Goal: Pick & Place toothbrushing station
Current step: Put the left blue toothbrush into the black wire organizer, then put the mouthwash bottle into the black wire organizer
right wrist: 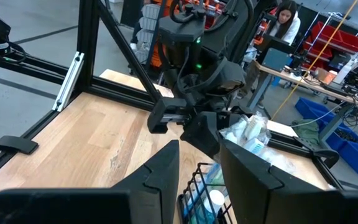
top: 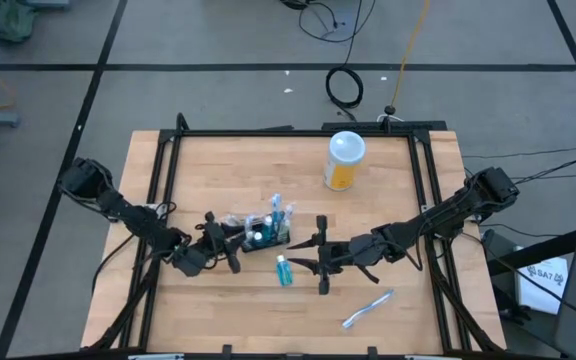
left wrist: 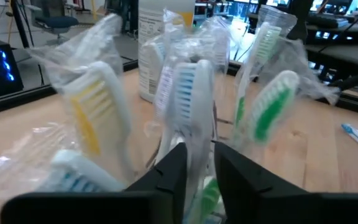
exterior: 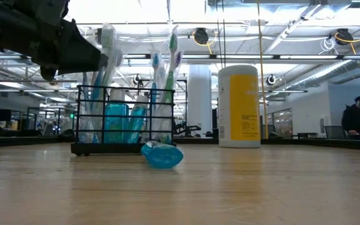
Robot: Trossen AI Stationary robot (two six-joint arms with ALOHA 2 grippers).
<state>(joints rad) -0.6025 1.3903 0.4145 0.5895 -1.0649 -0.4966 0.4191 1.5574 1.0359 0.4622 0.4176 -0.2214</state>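
Now, left gripper [left wrist: 199, 149] right in among the wrapped toothbrushes, jaws a narrow gap apart on either side of the blue-bristled toothbrush [left wrist: 188, 93]; no telling whether the pads touch its wrapper. Standing upright with its neighbours in the black mesh basket [exterior: 83, 119], near the middle of the table [top: 228, 170]. Looks like the let-go after dropping a brush in. Best done gently: open a touch wider, then lift straight up and back, clear of the crinkly wrappers, so nothing gets dragged out or tipped. Right gripper [right wrist: 199, 149] just beside the basket's far side, jaws apart and empty, too high to steady the wire wall if the basket rocks. Left to collect, by the look of it: one teal tube [top: 284, 270] lying just in front of the basket, and one loose toothbrush [top: 368, 308] well apart toward the near edge on the right arm's side
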